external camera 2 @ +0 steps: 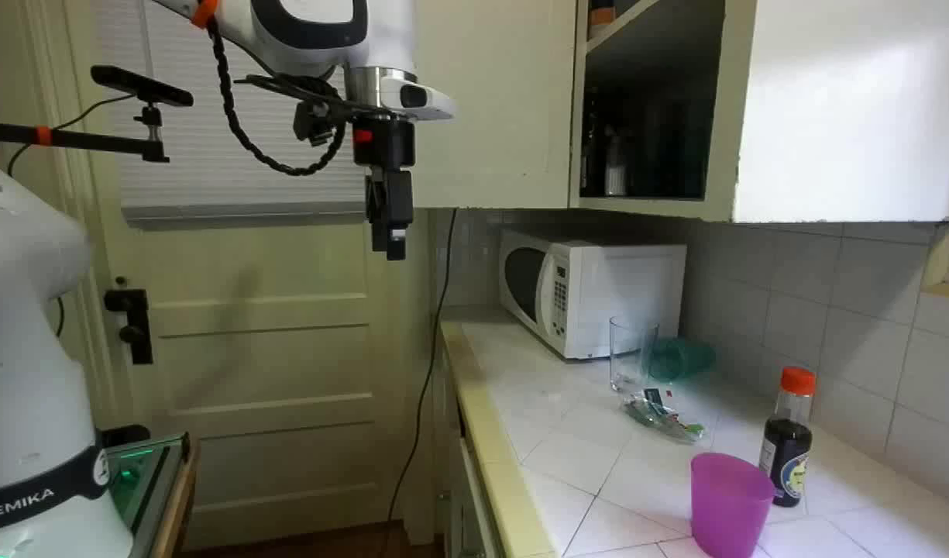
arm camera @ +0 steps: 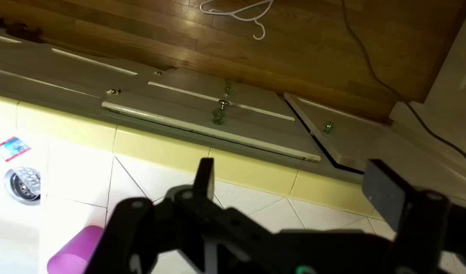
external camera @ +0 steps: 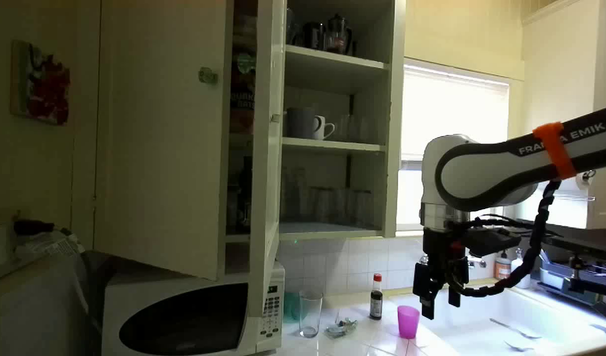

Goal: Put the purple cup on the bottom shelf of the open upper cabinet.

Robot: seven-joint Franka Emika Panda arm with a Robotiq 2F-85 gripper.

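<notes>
Below our jaws runs the counter [external camera 2: 567, 434]; higher than them we see the cabinet [external camera: 397, 123], its door [external camera: 272, 163] standing open, presumably to let us in. Its bottom shelf [external camera: 332, 234] also sits above the jaws, so a lift seems needed. Our gripper [arm camera: 293, 175] points down, jaws spread around nothing, fitting a pick not yet made. Lower than the jaws, a bottle [external camera 2: 786, 465] could be knocked as we reach. Near it, below the jaws and off sideways, the purple cup [external camera 2: 730, 504] stands upright, which should suit gripping from above.
</notes>
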